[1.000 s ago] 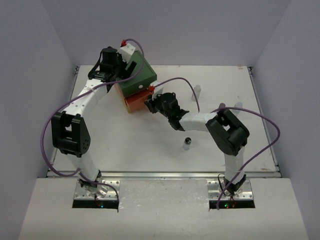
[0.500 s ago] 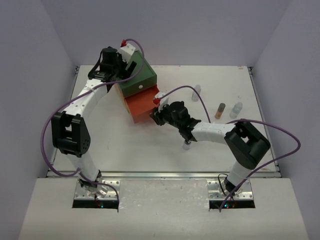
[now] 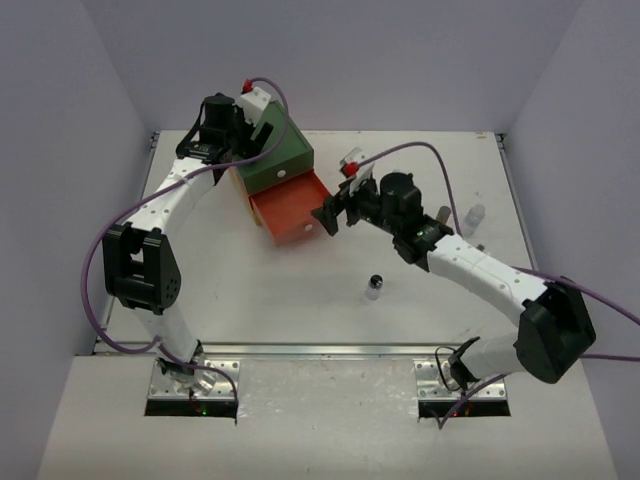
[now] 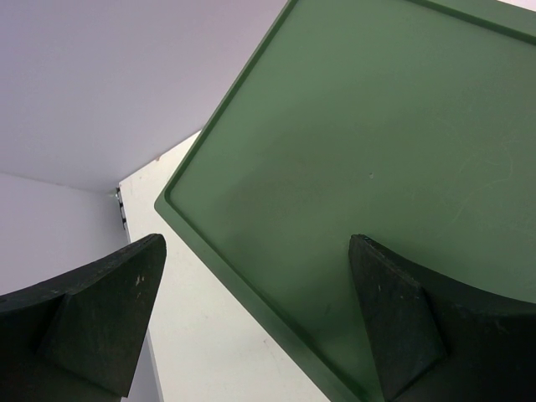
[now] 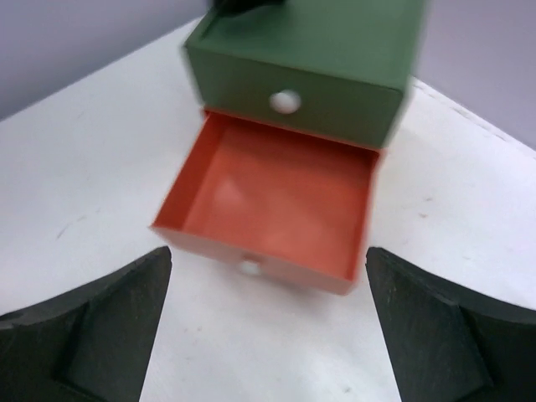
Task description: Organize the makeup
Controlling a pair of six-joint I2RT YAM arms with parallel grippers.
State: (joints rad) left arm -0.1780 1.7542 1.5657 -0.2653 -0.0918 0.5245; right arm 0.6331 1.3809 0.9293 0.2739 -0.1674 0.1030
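While spread wide, right pincer [image 3: 327, 216] empty, facing orange drawer [image 5: 276, 197].

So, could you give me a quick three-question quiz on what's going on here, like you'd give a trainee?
1. True or false: the orange drawer is pulled out and empty.
2. The right gripper holds: A a bottle, B the drawer knob, C nothing.
3. Fill in: the black-capped jar stands on the ____.
Key: 1 true; 2 C; 3 table.
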